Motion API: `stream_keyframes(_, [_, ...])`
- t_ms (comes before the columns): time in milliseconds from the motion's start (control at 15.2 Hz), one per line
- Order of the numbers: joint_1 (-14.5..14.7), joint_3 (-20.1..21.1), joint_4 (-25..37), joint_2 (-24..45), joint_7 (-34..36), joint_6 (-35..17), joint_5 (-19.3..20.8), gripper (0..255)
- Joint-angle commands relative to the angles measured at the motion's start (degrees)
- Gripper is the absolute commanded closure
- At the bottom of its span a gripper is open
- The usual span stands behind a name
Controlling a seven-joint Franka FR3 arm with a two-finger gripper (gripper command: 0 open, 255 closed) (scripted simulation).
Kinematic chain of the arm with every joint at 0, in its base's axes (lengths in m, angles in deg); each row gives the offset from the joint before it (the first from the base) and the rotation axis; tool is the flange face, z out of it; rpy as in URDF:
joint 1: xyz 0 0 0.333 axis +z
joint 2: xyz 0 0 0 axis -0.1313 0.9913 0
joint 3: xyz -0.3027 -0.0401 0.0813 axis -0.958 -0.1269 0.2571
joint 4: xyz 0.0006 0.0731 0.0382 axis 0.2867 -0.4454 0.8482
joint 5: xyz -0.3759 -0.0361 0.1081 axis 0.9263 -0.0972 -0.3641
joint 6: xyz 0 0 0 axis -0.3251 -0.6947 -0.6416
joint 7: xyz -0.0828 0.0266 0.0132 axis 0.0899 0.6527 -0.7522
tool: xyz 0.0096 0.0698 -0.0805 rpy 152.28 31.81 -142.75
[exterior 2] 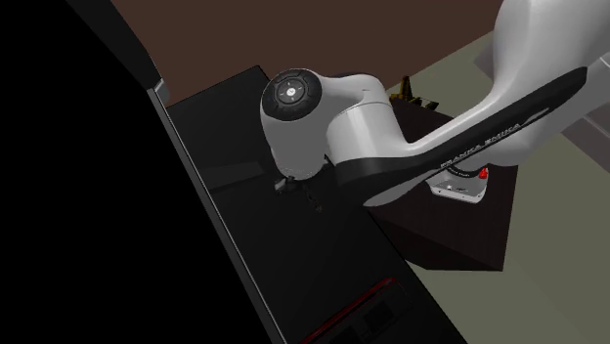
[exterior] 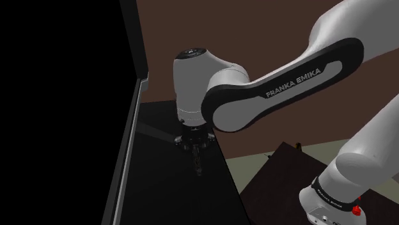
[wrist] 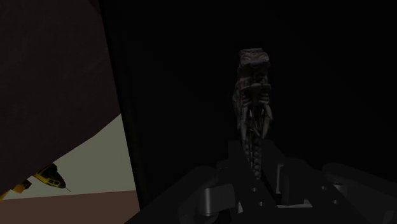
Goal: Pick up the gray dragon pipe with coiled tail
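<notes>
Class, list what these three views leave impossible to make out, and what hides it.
Dragon pipe, wrist view: its lower end merges into darkness at the hand.
The hand, second exterior view: mostly covered by the arm's white wrist.
Yellow object, wrist view: too small, partly cut off by a brown surface.

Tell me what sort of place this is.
Likely a room indoors, though little shows: a brown wall, a pale floor, and a black, flat-topped piece of furniture that the arm reaches over.
</notes>
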Motion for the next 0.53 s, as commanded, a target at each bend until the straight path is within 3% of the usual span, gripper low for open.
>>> stream_keyframes(0, [0.1, -0.2, 1.0, -1.0, -0.5, 1.7, -0.8, 255])
stream_keyframes(462, [0.2, -1.0, 3.6, -3.1, -1.7, 5.7, -2.3, 255])
